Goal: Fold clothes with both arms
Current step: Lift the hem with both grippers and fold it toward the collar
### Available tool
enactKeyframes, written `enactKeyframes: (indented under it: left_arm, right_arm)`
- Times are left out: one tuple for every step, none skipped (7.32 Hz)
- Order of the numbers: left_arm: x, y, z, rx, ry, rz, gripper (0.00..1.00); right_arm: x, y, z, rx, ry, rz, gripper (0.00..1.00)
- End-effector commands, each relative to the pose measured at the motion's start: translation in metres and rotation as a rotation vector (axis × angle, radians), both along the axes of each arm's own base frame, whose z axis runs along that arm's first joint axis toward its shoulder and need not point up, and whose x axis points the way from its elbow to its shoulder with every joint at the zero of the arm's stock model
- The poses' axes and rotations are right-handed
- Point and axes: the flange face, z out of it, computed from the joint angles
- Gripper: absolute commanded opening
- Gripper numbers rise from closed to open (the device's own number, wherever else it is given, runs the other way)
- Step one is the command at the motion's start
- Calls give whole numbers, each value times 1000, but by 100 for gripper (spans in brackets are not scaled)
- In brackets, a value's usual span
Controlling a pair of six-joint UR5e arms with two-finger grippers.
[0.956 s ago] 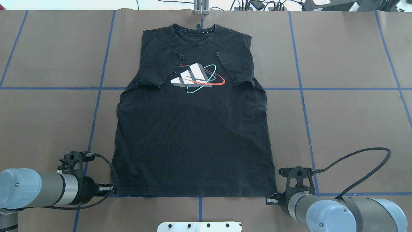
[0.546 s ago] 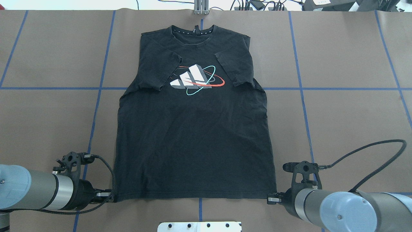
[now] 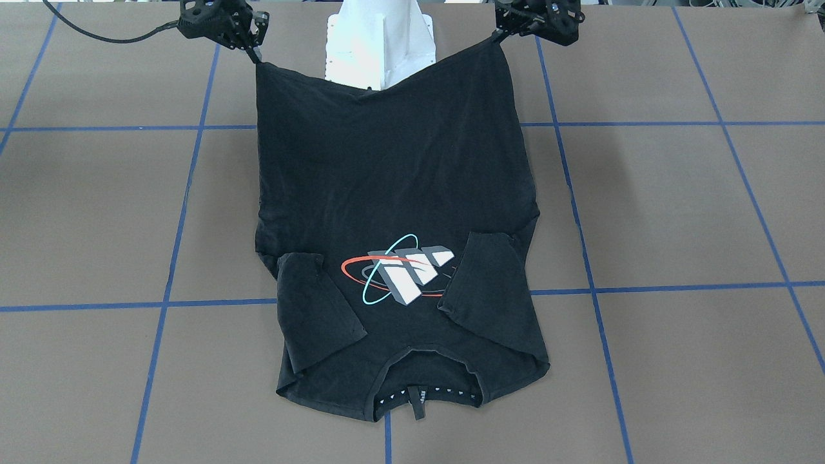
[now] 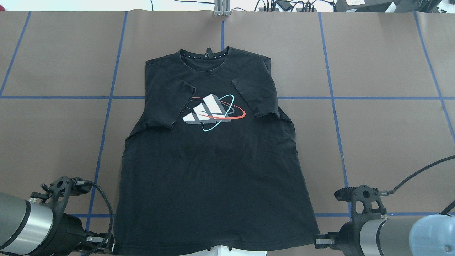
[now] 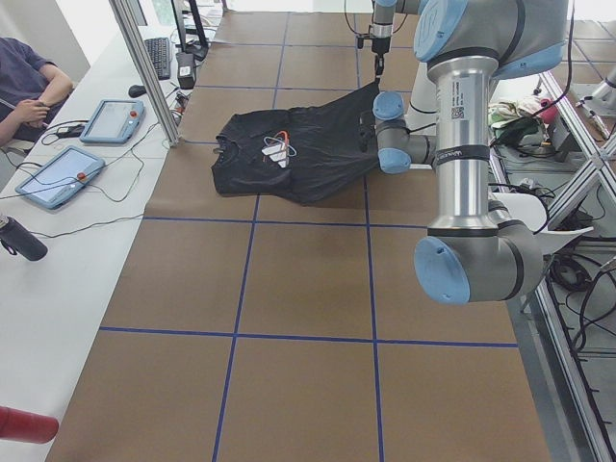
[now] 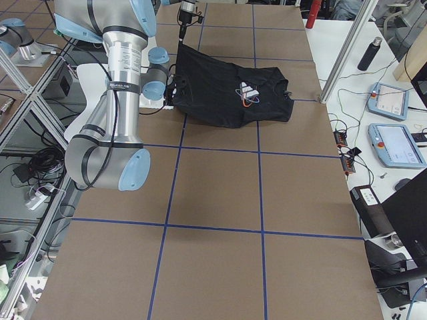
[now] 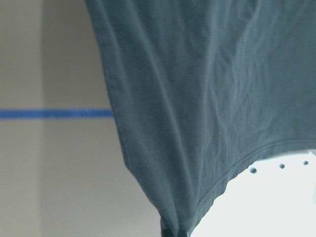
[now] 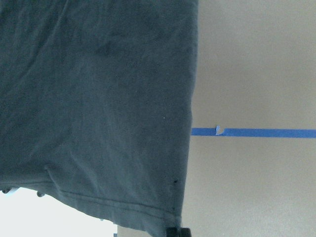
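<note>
The black T-shirt (image 4: pixel 213 170) lies chest up on the brown table, both sleeves folded in over the grey-white, red and teal graphic (image 4: pixel 212 112). Its collar (image 4: pixel 208 55) points away from me. My left gripper (image 4: pixel 110 243) is shut on the left hem corner. My right gripper (image 4: pixel 316 241) is shut on the right hem corner. In the front-facing view the left gripper (image 3: pixel 499 33) and the right gripper (image 3: pixel 256 57) hold the hem raised, and it sags between them. The wrist views show the hanging cloth (image 7: pixel 197 98) (image 8: pixel 98 98).
The white pedestal base (image 3: pixel 380 38) stands under the lifted hem. Blue tape lines (image 4: pixel 373 97) grid the brown table. A metal post (image 4: pixel 222 9) and cables sit at the far edge. A side table holds tablets (image 5: pixel 58 175); a person (image 5: pixel 29 82) sits there.
Both grippers have drawn back toward my base with the hem corners and lifted them. The whole shirt has slid toward me, and the collar has left the far edge.
</note>
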Motion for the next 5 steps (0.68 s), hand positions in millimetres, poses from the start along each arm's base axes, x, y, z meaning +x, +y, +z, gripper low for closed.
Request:
enactKeyframes:
  left_arm:
    - [-7, -10, -2, -14, -42, -24, 0]
    - [-1, -23, -3, -16, -92, -57, 0]
    - [6, -61, -1, -20, -109, -147, 0]
    - [19, -100, 6, -30, -127, -216, 0]
    - [24, -139, 10, -12, -136, -283, 0]
  right_arm:
    - [9, 2, -14, -4, 4, -7, 0]
    - [3, -14, -20, 2, 13, 40, 0]
    - [-7, -40, -23, 1, 39, 104, 0]
    - [-26, -78, -24, 13, 59, 172, 0]
    - [-38, -115, -25, 44, 70, 214, 0]
